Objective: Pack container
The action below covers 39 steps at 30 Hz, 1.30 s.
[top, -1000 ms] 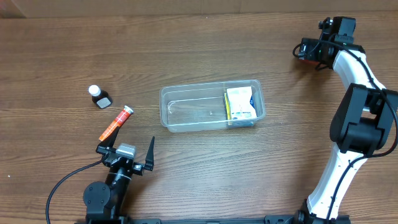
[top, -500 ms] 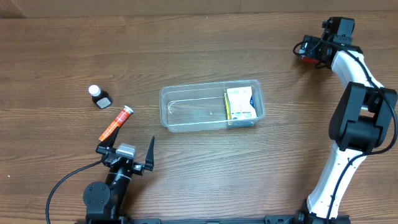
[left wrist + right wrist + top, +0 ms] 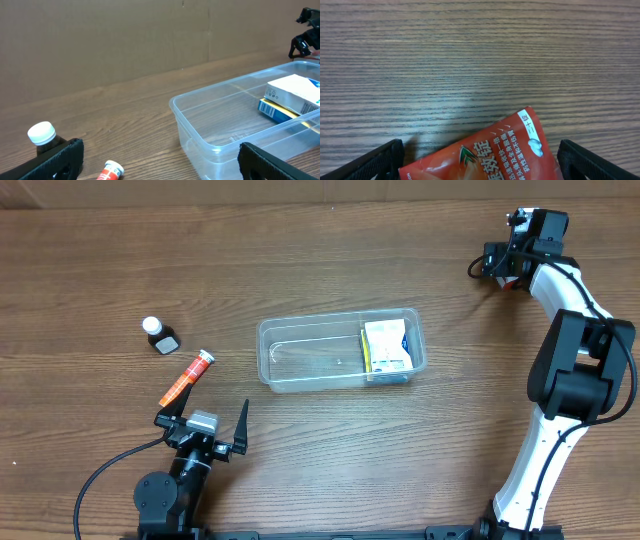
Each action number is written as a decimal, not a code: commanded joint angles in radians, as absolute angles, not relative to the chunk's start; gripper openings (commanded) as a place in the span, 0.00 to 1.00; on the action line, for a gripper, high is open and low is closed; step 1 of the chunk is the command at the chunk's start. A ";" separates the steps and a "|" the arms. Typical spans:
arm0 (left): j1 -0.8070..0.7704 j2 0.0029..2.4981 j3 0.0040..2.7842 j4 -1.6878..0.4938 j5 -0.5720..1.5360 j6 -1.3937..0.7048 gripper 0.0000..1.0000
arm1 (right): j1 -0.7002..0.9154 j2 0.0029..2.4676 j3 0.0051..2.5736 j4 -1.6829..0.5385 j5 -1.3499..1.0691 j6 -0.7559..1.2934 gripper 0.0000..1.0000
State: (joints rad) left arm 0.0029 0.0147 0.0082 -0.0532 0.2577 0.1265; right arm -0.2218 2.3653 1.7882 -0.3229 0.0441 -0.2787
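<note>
The clear plastic container (image 3: 300,365) stands mid-table and holds a white and blue box (image 3: 387,347) at its right end. It also shows in the left wrist view (image 3: 200,125) with the box (image 3: 295,95). My left gripper (image 3: 205,430) is open and empty near the front left, its fingers wide apart in its wrist view (image 3: 160,165). My right gripper (image 3: 497,262) is at the far right corner, open, its fingers either side of a red box (image 3: 485,155) that lies flat on the table.
An orange-red tube (image 3: 187,378) lies just beyond my left gripper, and a small dark bottle with a white cap (image 3: 158,335) stands further back left. Both show in the left wrist view: the tube (image 3: 110,171) and the bottle (image 3: 42,135). A cardboard wall backs the table.
My right gripper has shifted slightly toward the far edge and turned a little over the red box. The left arm and the other things have not moved.
</note>
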 commanded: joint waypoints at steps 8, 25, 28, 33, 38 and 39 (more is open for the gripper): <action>0.014 0.005 0.005 -0.051 0.252 0.134 1.00 | -0.272 2.382 1.825 -0.357 -0.006 -0.396 1.00; 0.014 0.005 0.005 -0.051 0.252 0.134 1.00 | -0.329 2.389 1.818 -0.667 -0.084 0.067 1.00; 0.014 0.005 0.005 -0.051 0.252 0.134 1.00 | -0.307 2.389 1.818 -0.789 -0.084 0.170 1.00; 0.014 0.005 0.005 -0.051 0.252 0.134 1.00 | -0.274 2.389 1.819 -0.927 -0.084 0.189 1.00; 0.014 0.005 0.005 -0.051 0.252 0.134 1.00 | -0.270 2.344 1.974 -1.066 -0.069 0.154 1.00; 0.014 0.005 0.005 -0.051 0.252 0.134 1.00 | -0.270 2.314 2.073 -1.161 -0.069 0.169 1.00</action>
State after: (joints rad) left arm 0.0029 0.0147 0.0082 -0.0528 0.2573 0.1265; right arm -0.2771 2.3203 1.9408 -1.0576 -0.0341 0.1352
